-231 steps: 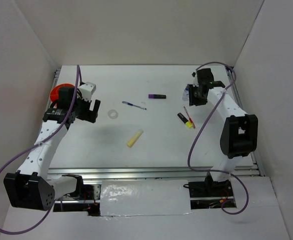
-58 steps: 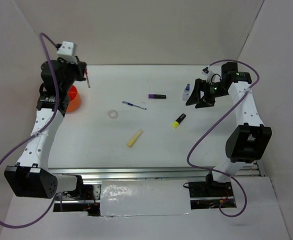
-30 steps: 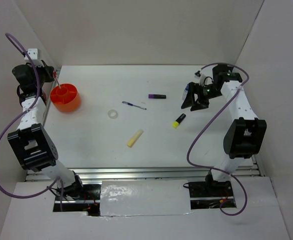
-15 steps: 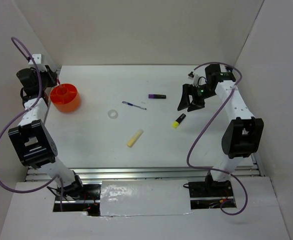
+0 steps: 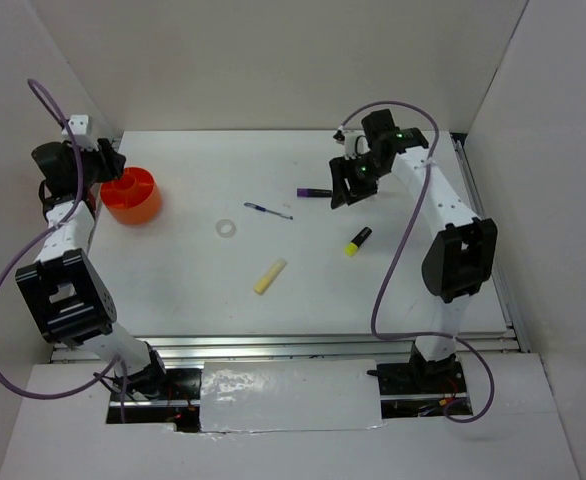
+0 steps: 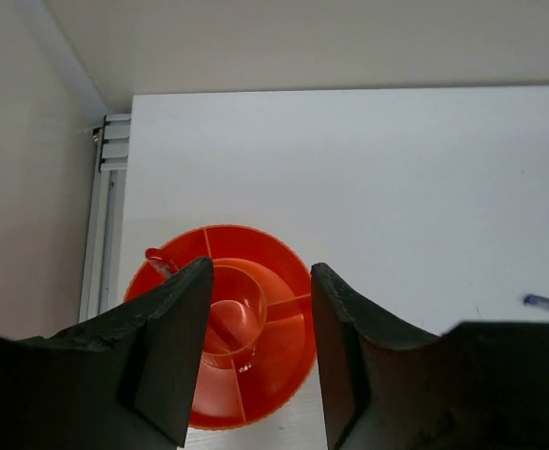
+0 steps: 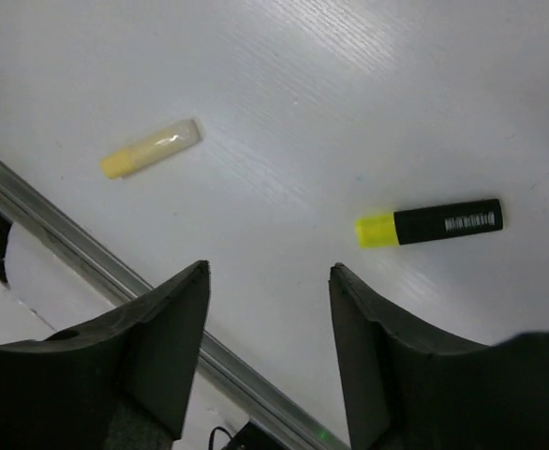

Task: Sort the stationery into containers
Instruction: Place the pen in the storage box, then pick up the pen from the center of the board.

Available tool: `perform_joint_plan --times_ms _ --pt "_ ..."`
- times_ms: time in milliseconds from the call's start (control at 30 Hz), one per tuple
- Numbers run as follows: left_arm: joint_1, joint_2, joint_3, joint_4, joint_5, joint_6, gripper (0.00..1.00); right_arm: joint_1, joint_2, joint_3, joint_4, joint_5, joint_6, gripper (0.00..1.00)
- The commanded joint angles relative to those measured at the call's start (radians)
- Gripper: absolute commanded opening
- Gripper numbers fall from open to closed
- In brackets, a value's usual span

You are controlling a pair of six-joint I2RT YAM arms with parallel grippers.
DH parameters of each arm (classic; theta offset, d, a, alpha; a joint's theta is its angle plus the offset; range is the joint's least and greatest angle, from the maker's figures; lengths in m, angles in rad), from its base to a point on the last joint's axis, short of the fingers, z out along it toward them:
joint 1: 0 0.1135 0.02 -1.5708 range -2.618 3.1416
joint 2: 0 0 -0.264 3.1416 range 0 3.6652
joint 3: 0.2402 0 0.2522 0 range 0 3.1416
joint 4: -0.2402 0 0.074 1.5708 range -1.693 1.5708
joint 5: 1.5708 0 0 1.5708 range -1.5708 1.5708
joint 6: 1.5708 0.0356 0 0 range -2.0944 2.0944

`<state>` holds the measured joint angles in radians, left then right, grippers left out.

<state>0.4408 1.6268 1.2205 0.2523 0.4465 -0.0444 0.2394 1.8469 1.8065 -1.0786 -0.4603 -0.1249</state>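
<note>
left gripper: fingers roughly half apart, nothing between them. The gap frames the orange-red cup at bottom centre of the left wrist view, so the jaws sit right above its divided compartments; reads as a drop-off pose over the container, not a pick. A thin red thing pokes up at the cup's left rim, probably the red pen, too small to be sure

right gripper: fingers also part open and empty, only bare table between them. Right wrist view looks down past them at the black-yellow highlighter centre right and the pale yellow stick upper left, both lying flat and well apart

top view: right gripper is upper centre-right, just beside the right end of the purple marker; contact can't be told. My guess is it's lining up on the marker, jaws narrowed to suit a slim barrel

still loose mid-frame: thin blue pen and white tape ring, both well away from the cup at upper left. Blue-capped bottle not visible, possibly hidden under the right gripper

risk: marker lies flat, so the grasp needs the jaws square across it or it rolls
</note>
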Motion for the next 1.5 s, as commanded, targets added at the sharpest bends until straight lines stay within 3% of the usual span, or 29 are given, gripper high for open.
perform_joint_plan --times_ms 0,67,267,533,900,1233,1467 --pt "-0.019 -0.082 0.034 -0.065 0.165 0.107 0.59 0.058 0.095 0.140 0.062 0.074 -0.008 0.59" --pt "-0.034 -0.105 0.046 -0.132 0.230 0.158 0.60 0.107 0.152 0.200 0.048 0.110 -0.016 0.54" --pt "-0.065 -0.179 0.022 -0.179 0.313 0.101 0.67 0.215 0.350 0.376 0.075 0.221 -0.035 0.54" --pt "-0.112 -0.272 -0.027 -0.242 0.359 0.072 0.71 0.274 0.558 0.530 0.114 0.295 -0.009 0.62" --pt "-0.172 -0.357 -0.069 -0.288 0.357 0.057 0.72 0.290 0.637 0.562 0.174 0.324 -0.016 0.65" --pt "-0.177 -0.346 -0.058 -0.315 0.351 0.052 0.72 0.340 0.693 0.573 0.149 0.354 -0.087 0.57" --pt "-0.177 -0.357 -0.046 -0.318 0.362 -0.028 0.72 0.322 0.767 0.642 0.097 0.351 -0.097 0.51"
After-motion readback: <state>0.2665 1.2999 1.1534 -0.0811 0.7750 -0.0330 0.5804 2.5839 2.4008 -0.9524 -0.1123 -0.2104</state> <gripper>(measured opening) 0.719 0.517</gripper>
